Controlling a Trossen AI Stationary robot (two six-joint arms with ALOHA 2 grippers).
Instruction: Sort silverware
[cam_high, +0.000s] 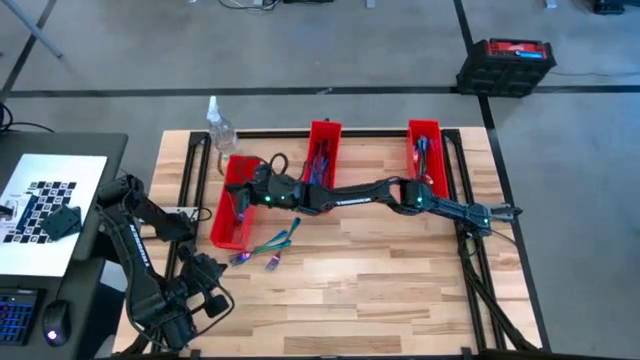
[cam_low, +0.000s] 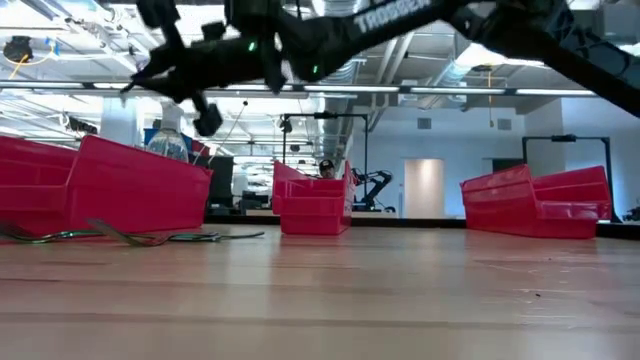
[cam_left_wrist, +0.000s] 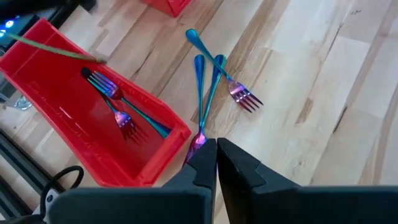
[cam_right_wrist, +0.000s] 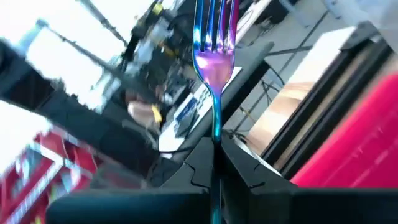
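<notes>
Upper left, over the left red bin (cam_high: 232, 215), our right gripper (cam_right_wrist: 214, 149) pinches a fork (cam_right_wrist: 215, 37); lower tines-first w/ fork lengthwise, then release. Left gripper (cam_left_wrist: 216, 155): closed, empty.

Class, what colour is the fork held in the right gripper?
The fork is iridescent purple-pink shading to blue-teal, clearest in the right wrist view.

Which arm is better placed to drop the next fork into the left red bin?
The right. Its gripper is shut on a fork and reaches across over the left red bin. The left gripper is shut and empty, back near the table's front edge.
</notes>
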